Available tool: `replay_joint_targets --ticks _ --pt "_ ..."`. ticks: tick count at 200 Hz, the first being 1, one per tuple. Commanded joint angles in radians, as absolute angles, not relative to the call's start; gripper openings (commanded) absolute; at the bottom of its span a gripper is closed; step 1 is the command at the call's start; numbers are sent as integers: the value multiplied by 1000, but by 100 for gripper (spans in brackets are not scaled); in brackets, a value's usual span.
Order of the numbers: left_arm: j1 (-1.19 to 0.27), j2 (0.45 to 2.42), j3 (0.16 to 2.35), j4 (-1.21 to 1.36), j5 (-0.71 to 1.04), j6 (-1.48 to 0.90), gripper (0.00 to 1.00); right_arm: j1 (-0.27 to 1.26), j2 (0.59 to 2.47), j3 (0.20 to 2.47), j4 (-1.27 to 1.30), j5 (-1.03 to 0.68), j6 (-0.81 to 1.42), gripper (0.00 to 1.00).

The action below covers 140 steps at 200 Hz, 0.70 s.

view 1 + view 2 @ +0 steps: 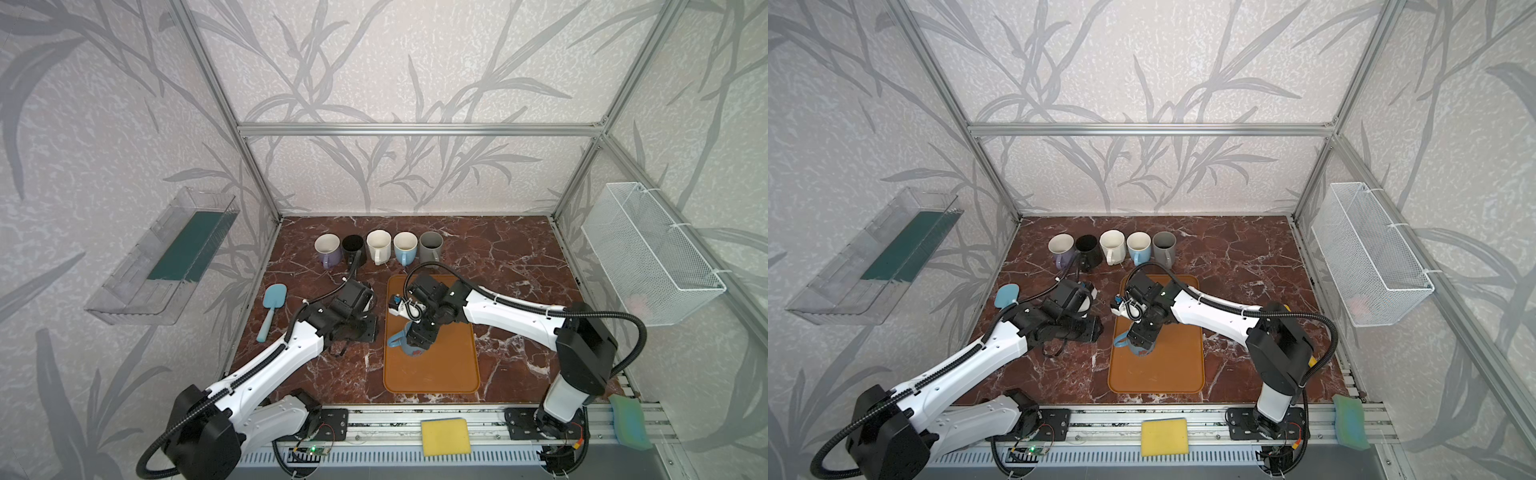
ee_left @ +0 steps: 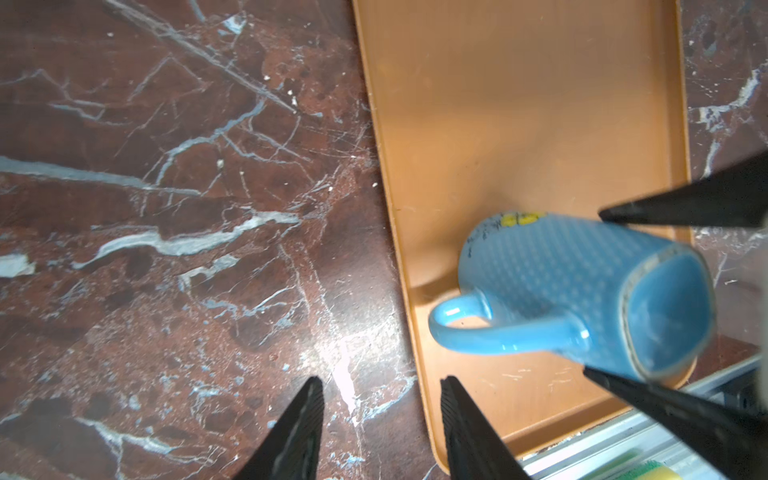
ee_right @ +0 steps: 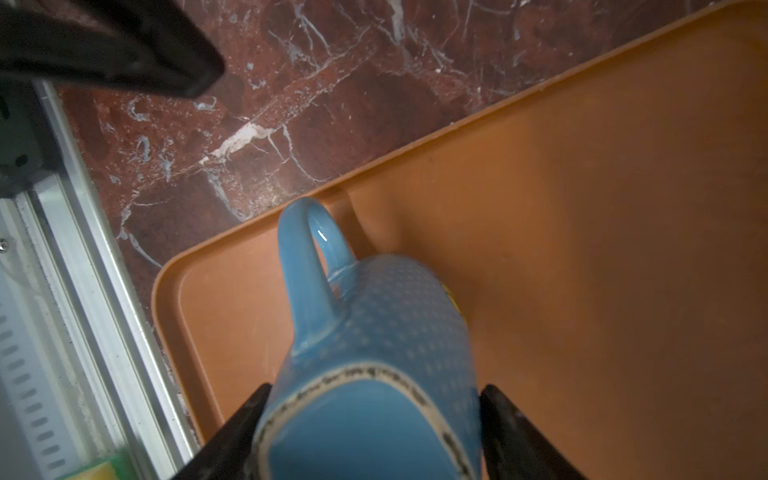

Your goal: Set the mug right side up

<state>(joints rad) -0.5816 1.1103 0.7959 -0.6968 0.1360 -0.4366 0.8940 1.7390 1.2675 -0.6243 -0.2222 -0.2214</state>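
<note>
**Inverted mug and its gripper.** I have the right gripper (image 3: 376, 388) pointing down over the mug (image 3: 395, 316). Its two black fingers (image 3: 511, 428) press on opposite sides of the body just under the upturned base, pinching the mug with no gap visible on either side. The mug is mouth-down on the tray (image 1: 436, 374), with its base toward the wrist. In both top views it sits toward the tray's 9 o'clock edge, mostly hidden beneath the gripper, and its handle (image 1: 394, 338) points to 9 o'clock. I cannot tell whether the mouth rests on the tray or clears it.

The left gripper (image 2: 382, 379) hovers at the mug's 9 o'clock, over the tabletop (image 1: 519, 270) just beside the tray's lip. Its ribbed tips are spread apart and hold nothing.

**Surfaces.**
- **Mug:** glossy sky-blue glaze with a fine grid of pale dots, a rounded-square base edged by a dull unglazed ring, a smooth loop handle, and a yellow print near the mouth.
- **Tray:** matte orange with rounded corners, a low raised lip and faint scratches.
- **Tabletop:** red-brown marble pattern with white veins.

A row of five mugs (image 1: 378, 247) stands upright at the tray's 12 o'clock.
</note>
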Motion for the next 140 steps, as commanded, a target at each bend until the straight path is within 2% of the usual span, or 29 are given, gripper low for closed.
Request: replay_joint_targets --ticks 1,62,140 --pt "-585 1110 804 -630 202 -400 49 852 1782 1304 -605 -302 -328 75" --pt "-585 1173 823 -527 246 -331 49 783 1855 1395 -648 -400 -496 80" --pt "-587 1301 874 -514 311 -261 51 723 1740 1323 -579 -435 -414 84"
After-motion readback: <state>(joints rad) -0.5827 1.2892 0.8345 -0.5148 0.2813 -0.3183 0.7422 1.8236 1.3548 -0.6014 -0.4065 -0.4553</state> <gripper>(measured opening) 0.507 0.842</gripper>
